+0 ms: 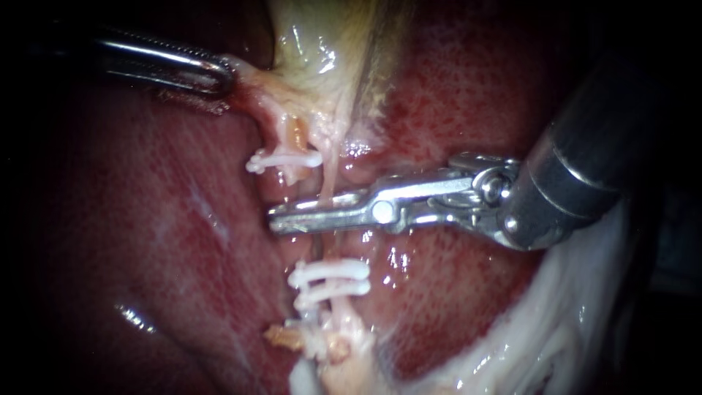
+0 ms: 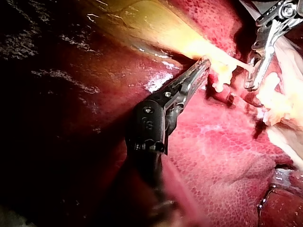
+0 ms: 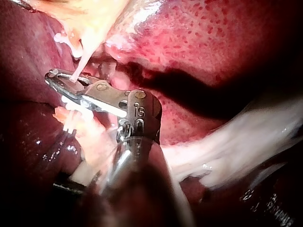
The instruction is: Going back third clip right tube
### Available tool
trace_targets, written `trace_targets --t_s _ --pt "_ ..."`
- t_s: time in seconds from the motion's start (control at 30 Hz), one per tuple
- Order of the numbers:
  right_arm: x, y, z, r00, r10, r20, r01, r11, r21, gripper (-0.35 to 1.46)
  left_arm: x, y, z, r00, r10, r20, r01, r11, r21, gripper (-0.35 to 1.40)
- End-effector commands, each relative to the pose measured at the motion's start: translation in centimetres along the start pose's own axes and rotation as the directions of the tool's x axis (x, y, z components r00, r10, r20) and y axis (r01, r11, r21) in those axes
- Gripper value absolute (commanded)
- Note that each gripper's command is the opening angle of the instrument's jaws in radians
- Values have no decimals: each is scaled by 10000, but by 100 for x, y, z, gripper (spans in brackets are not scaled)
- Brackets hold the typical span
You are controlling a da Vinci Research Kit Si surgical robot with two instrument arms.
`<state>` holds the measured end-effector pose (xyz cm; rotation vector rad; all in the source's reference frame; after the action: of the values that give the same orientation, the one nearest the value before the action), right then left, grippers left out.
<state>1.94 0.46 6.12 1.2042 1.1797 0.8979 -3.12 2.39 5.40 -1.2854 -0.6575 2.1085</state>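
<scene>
A thin pale tube runs down from the yellowish gallbladder over the liver. One white clip sits on the tissue high up, and two more white clips lie close together lower down. My right instrument reaches in across the tube between the upper clip and the lower pair. Its jaws are slightly open with the tube lying between them. My left instrument is at the upper left, its jaws shut on a fold of gallbladder tissue and holding it taut.
White fatty tissue spreads along the lower right under the right instrument's shaft. Frayed yellowish tissue hangs below the lower clips. Wet red liver surrounds the tube on both sides.
</scene>
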Motion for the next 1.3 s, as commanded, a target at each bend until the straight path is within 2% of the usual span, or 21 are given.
trace_targets --t_s 0.03,0.1,0.17,0.23,0.37,0.5,0.67,0.73,0.8,0.87,0.93,0.97,1.0,1.07,1.13,1.23,1.3 --pt "-2 2 1 9992 -392 4 392 9992 -4 -20 0 0 0 10000 1 -1 -1 10000 -2 -35" --pt "-3 8 4 9955 -949 -40 948 9954 -133 20 0 0 0 10000 1 -1 -1 10000 -1 -35" --pt "-5 16 9 9928 -1176 -235 1161 9916 -562 42 0 0 0 10000 1 -1 -1 10000 2 -35" --pt "-8 25 12 9893 -1449 -146 1424 9837 -1093 48 0 0 0 10000 2 -1 -2 10000 0 -35" --pt "-15 38 3 9758 -2152 395 2188 9616 -1657 49 -1 0 -1 10000 4 0 -4 10000 -4 -35" --pt "-17 35 -11 9435 -3189 894 3308 9207 -2070 50 -1 -1 -1 10000 6 1 -6 10000 -8 -35" --pt "-22 18 -35 8732 -4613 1574 4859 8492 -2067 50 -2 -1 -2 10000 8 2 -8 10000 -11 -35" --pt "-24 8 -48 8474 -5020 1732 5294 8237 -2029 50 -2 -1 -2 10000 8 2 -8 10000 -11 -35" --pt "-25 -2 -61 8132 -5514 1861 5806 7907 -1942 50 -2 -1 -2 10000 8 2 -8 10000 -11 -35" --pt "-26 -11 -72 7902 -5812 1945 6114 7699 -1831 50 -1 -1 -2 10000 7 2 -7 10000 -11 -35" --pt "-28 -21 -85 7508 -6275 2063 6596 7290 -1830 50 -2 -1 -2 10000 8 2 -8 10000 -11 -35" --pt "-29 -24 -91 7363 -6430 2109 6759 7140 -1828 50 -2 -1 -2 10000 8 2 -8 10000 -11 -35" --pt "-31 -29 -98 7141 -6634 2236 6993 6913 -1819 50 -2 -1 -2 10000 8 2 -8 10000 -11 -35" --pt "-33 -34 -108 6865 -6799 2577 7257 6631 -1835 50 -2 -1 -1 10000 8 2 -8 10000 -9 -35" --pt "-35 -39 -118 6545 -6876 3143 7522 6340 -1795 50 -2 -1 -1 10000 11 1 -11 10000 -1 -35" --pt "-38 -42 -128 6205 -6971 3592 7778 6053 -1690 50 -6 -2 4 10000 29 -3 -29 10000 31 -35" --pt "-39 -43 -131 6159 -7005 3606 7814 6013 -1668 50 -10 -3 10 10000 52 -6 -52 10000 62 -35"
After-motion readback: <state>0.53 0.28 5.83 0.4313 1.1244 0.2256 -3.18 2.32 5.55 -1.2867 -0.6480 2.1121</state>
